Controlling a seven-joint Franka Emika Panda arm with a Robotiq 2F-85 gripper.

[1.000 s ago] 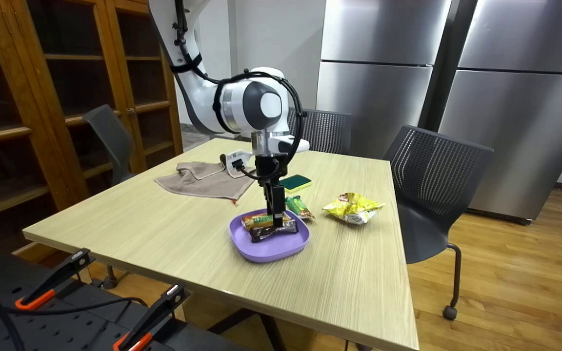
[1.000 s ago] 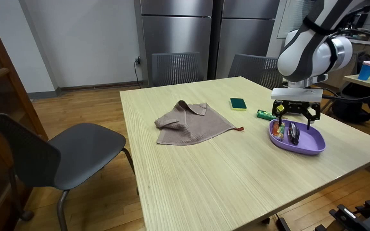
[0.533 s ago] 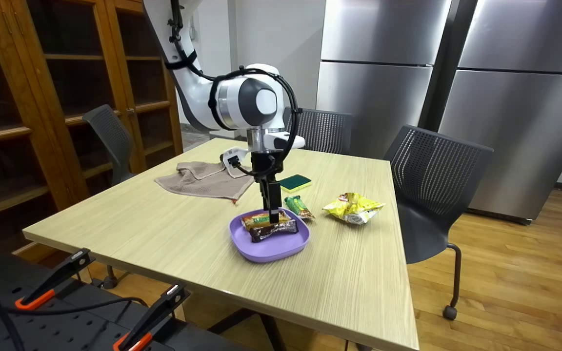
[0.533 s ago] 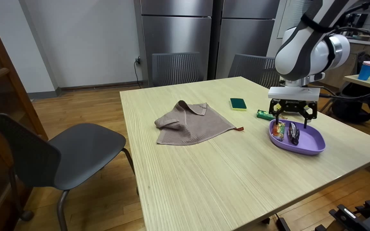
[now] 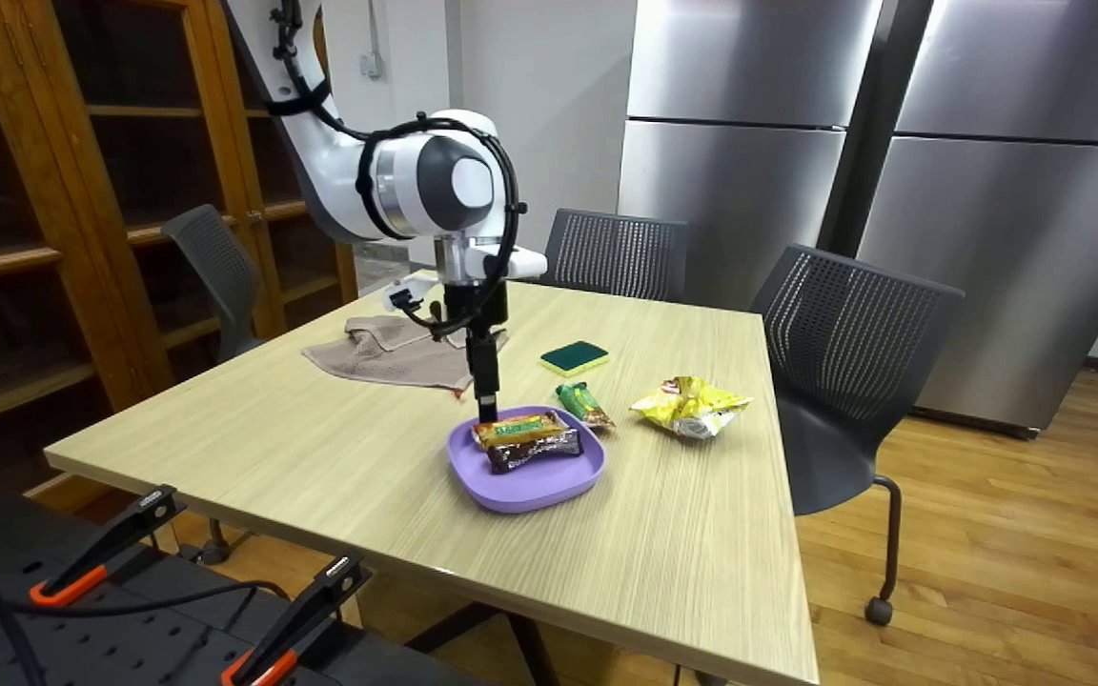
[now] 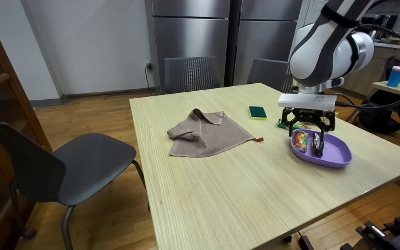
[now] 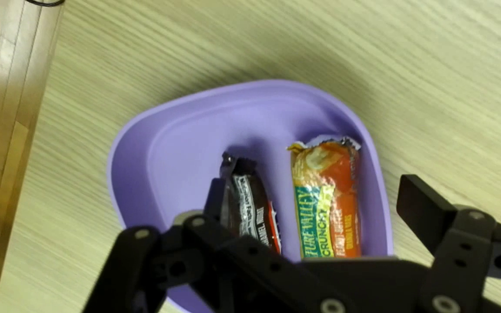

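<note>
While the end effector (image 6: 306, 137) hangs wide-spread and empty, the orange-wrapped bar (image 7: 326, 204) lies lower, framed between its fingers, the dark-wrapped bar (image 7: 250, 204) partly behind one; beneath both, the purple tray (image 7: 181, 148), by its raised rim, presumably stops them sliding onto the bench (image 6: 238, 191).

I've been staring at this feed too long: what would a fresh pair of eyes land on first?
Probably the bright purple plate on the pale table, with a dark-wrapped bar and an orange-wrapped bar side by side in it. Next, the black gripper, open and holding nothing, right at the plate. Then the shiny yellow packet, which lies to the right of the plate in an exterior view.
</note>
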